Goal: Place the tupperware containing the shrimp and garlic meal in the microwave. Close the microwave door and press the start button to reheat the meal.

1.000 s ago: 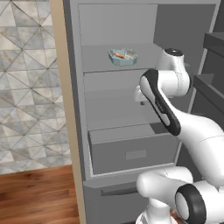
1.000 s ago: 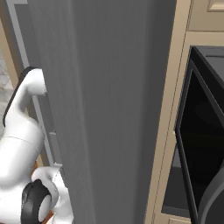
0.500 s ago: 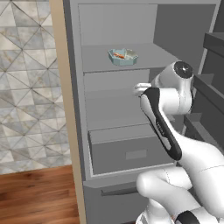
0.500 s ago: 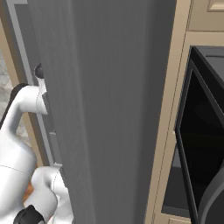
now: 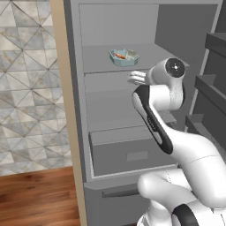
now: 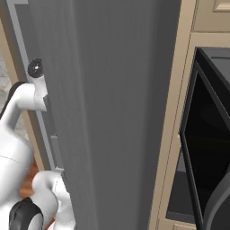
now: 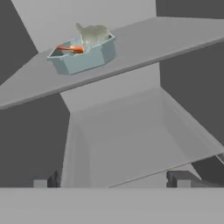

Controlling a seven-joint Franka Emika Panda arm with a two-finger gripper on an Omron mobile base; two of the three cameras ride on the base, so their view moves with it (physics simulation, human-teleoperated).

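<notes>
A white robot arm reaches into an open grey refrigerator. The tupperware [image 5: 124,57], a small pale teal container with cut-off corners, sits on the upper shelf [image 5: 154,55] toward the front, holding the shrimp and garlic meal [image 7: 82,40], an orange piece beside a greyish-white one. The tool [image 5: 137,78] is just below and in front of that shelf, its tip below the container in the left base view, so the container lies above it and deeper in. In the hand view the tool [image 7: 111,179] looks along the space under the shelf, with the tupperware [image 7: 83,50] high and left of centre and its longer side running roughly across the picture. The two fingertips [image 7: 177,179] stand wide apart at the bottom edge, with nothing between them. The tool is near the container but not touching it. Judging from this, the coming move calls for rising above the shelf edge and reaching inward toward the container.
</notes>
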